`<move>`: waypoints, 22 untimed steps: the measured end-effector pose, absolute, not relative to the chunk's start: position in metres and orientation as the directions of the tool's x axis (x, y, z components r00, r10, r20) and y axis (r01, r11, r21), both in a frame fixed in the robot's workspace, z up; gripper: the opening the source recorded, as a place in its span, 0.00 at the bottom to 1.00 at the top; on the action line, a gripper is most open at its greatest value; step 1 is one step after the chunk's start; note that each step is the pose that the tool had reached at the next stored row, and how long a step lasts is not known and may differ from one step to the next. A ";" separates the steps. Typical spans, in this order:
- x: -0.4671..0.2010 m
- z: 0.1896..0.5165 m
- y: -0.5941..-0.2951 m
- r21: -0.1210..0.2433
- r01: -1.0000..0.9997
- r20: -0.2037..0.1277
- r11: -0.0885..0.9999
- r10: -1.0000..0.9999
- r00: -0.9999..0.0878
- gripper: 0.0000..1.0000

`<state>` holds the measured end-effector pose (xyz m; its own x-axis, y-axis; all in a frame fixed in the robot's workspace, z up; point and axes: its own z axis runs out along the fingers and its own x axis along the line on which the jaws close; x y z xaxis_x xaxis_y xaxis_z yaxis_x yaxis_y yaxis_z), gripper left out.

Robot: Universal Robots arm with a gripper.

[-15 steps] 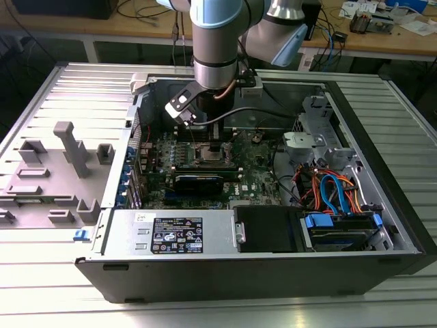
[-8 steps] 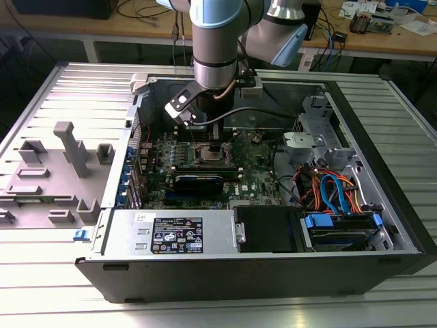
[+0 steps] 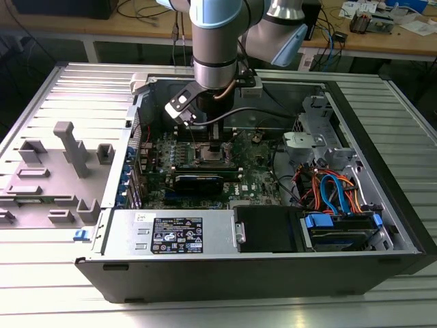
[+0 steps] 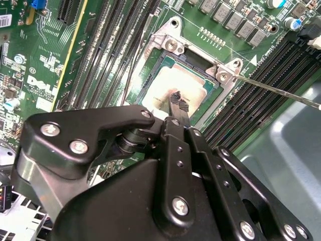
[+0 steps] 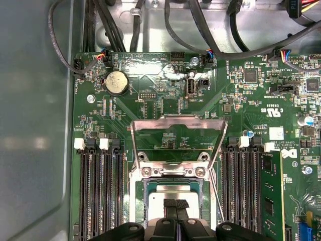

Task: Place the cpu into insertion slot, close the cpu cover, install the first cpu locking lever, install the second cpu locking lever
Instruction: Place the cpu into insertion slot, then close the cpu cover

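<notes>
The cpu (image 4: 186,85) lies flat in the insertion slot (image 4: 163,42), its silver-grey top showing. In both wrist views my black gripper (image 4: 176,100) is shut, its fingertips (image 5: 170,205) together at or just above the middle of the cpu (image 5: 156,207); I cannot tell if they touch it. The cpu cover (image 5: 175,121), a silver frame with a square window, stands open, hinged up at one edge of the slot. A thin wire locking lever (image 4: 281,93) sticks out from one corner of the slot. In the exterior view the gripper (image 3: 214,146) hangs over the slot (image 3: 199,157) on the green motherboard.
Black memory slots (image 5: 100,191) flank the slot, with one green module (image 5: 271,196) seated. A coin battery (image 5: 116,82) and black cables (image 5: 200,30) lie beyond the cover. The case holds a power supply (image 3: 171,232) and a drive bay with blue and orange cables (image 3: 334,191).
</notes>
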<state>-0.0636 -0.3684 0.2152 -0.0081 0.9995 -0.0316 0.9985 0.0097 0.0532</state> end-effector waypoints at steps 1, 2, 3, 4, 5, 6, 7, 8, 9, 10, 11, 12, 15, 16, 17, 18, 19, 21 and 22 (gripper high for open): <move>-0.064 0.215 -0.368 0.053 0.999 -0.032 0.011 0.999 -0.009 0.11; -0.064 0.215 -0.368 0.053 0.999 -0.032 0.011 0.999 -0.010 0.11; -0.064 0.215 -0.368 0.053 0.999 -0.032 0.013 0.999 -0.011 0.11; -0.064 0.215 -0.368 0.053 0.998 -0.032 0.014 0.999 -0.012 0.11; -0.064 0.215 -0.368 0.053 0.998 -0.032 0.014 0.999 -0.013 0.11; -0.064 0.215 -0.368 0.053 0.998 -0.032 0.014 0.999 -0.013 0.11; -0.064 0.215 -0.368 0.053 0.998 -0.032 0.014 0.999 -0.013 0.11; -0.064 0.215 -0.368 0.053 0.998 -0.032 0.015 0.999 -0.013 0.11; -0.064 0.215 -0.368 0.053 0.998 -0.032 0.015 0.999 -0.013 0.11; -0.064 0.215 -0.368 0.053 0.998 -0.032 0.015 0.999 -0.013 0.11; -0.064 0.215 -0.368 0.053 0.998 -0.032 0.015 0.999 -0.013 0.11; -0.064 0.215 -0.368 0.053 0.998 -0.032 0.015 0.999 -0.013 0.11; -0.064 0.216 -0.368 0.053 0.998 -0.032 0.015 0.999 -0.014 0.11; -0.064 0.220 -0.368 0.053 0.998 -0.032 0.015 0.999 -0.014 0.11; -0.064 0.229 -0.368 0.053 0.998 -0.034 0.015 0.999 -0.014 0.11; -0.064 0.233 -0.368 0.053 0.998 -0.035 0.016 0.999 -0.014 0.11; -0.064 0.234 -0.368 0.053 0.998 -0.036 0.016 0.999 -0.014 0.11; -0.064 0.239 -0.368 0.053 0.998 -0.037 0.016 0.999 -0.014 0.11; -0.064 0.243 -0.368 0.053 0.998 -0.039 0.016 0.999 -0.014 0.11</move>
